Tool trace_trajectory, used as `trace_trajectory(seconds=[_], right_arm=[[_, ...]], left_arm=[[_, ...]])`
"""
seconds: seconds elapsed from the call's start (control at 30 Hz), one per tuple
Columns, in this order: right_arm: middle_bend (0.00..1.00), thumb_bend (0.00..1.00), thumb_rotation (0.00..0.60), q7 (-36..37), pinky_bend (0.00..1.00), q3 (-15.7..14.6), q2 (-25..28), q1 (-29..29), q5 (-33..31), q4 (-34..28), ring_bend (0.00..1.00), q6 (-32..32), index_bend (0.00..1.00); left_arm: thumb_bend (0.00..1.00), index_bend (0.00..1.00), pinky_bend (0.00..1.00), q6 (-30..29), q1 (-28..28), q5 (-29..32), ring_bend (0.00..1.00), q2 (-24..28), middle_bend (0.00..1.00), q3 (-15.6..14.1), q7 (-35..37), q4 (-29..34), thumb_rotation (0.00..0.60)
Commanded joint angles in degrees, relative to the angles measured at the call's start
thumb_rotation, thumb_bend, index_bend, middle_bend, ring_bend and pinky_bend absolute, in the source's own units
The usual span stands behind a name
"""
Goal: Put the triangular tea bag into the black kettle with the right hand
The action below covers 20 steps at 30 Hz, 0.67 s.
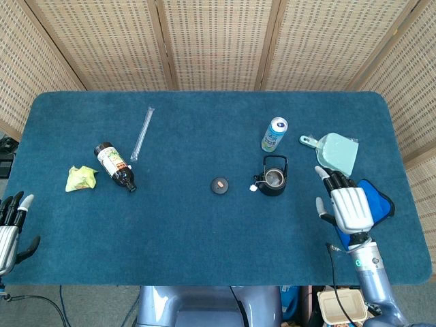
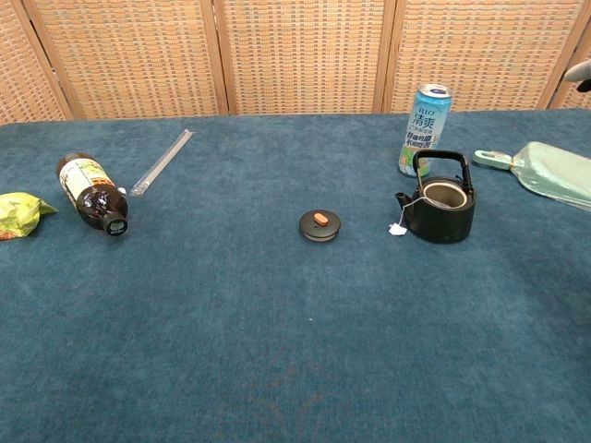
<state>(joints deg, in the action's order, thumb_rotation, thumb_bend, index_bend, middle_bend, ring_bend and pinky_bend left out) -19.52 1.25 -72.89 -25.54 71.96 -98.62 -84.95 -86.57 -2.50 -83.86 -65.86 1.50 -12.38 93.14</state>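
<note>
The black kettle (image 1: pixel 274 178) (image 2: pixel 442 209) stands open right of the table's centre, its handle upright. A thin string runs over its rim to a small white tag (image 1: pixel 253 187) (image 2: pixel 397 230) lying on the cloth by the spout; the tea bag itself is hidden inside. Its round lid (image 1: pixel 219 184) (image 2: pixel 319 224) lies to the left. My right hand (image 1: pixel 349 204) hovers open, fingers spread and empty, well right of the kettle; only a fingertip (image 2: pixel 582 71) shows in the chest view. At the bottom left corner my left hand (image 1: pixel 9 225) is open off the table.
A blue-white can (image 1: pixel 274 133) (image 2: pixel 424 127) stands just behind the kettle. A pale green dustpan (image 1: pixel 334 152) (image 2: pixel 552 171) and a blue cloth (image 1: pixel 377 201) lie at the right. On the left lie a dark bottle (image 1: pixel 114 165), a clear tube (image 1: pixel 142 133) and a crumpled yellow-green wrapper (image 1: pixel 80 178).
</note>
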Motion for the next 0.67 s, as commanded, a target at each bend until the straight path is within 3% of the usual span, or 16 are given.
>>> trace_trajectory(seconds=[0.03,0.13,0.37,0.67], right_arm=[[0.21,0.66,0.535,-1.54,0.33,-0.32,-1.25,2.07,1.38,0.39,0.16,-2.15,0.11],[0.20,0.65,0.573,-2.66,0.30,-0.54,-2.02,3.56,2.34,1.02,0.14,-3.28,0.11],[0.15,0.62,0.573,-3.53,0.21,-0.23,-3.10,5.88,4.09,1.66,0.08,-4.04,0.11],[0.14,0.60,0.576,-5.42,0.16,0.62,-4.11,7.21,5.11,2.50,0.05,-4.35,0.11]], left_arm=[[0.35,0.00,0.00,0.07,-0.05,-0.16,0.00,-0.04,0.00,-0.06,-0.03,0.18,0.600],[0.35,0.00,0.00,0.26,-0.18,-0.78,0.00,-0.17,0.00,-0.35,-0.03,0.36,0.600],[0.35,0.00,0.00,-0.54,-0.22,-2.80,0.00,-0.39,0.00,-0.78,0.09,0.40,0.600],[0.35,0.00,0.00,-0.58,-0.28,-2.90,0.00,-0.56,0.00,-0.67,-0.23,0.33,0.600]])
